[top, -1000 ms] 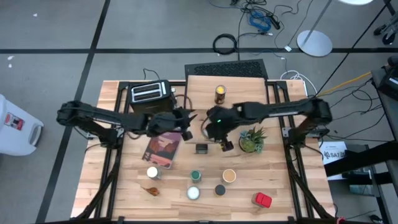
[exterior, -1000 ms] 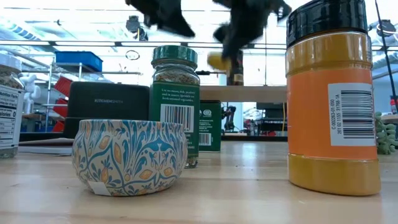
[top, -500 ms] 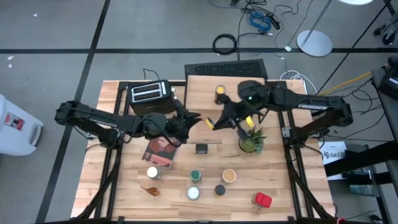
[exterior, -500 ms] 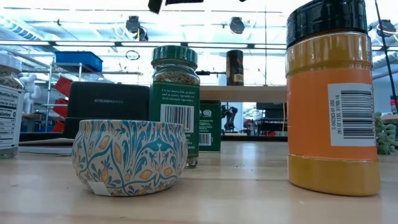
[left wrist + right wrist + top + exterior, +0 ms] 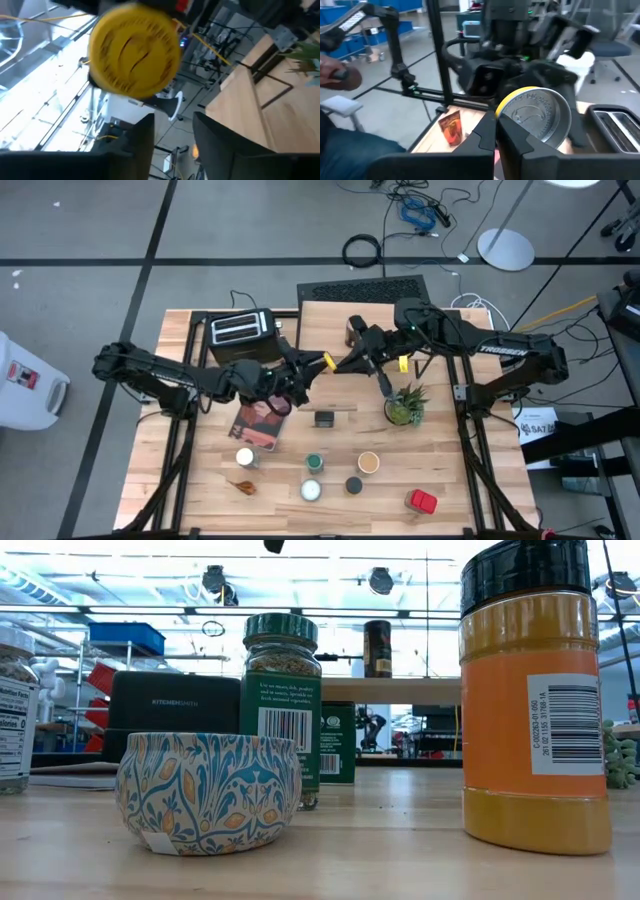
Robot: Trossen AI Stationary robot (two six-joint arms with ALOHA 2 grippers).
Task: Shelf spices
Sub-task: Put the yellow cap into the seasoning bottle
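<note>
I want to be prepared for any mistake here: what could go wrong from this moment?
1. The right gripper seems to pinch the tin only at its edge, in the air, so it may slip and fall.
2. The left gripper is open and very near, so the arms could bump.
3. The dark jar on the shelf stands close to the right arm and could be knocked.
</note>
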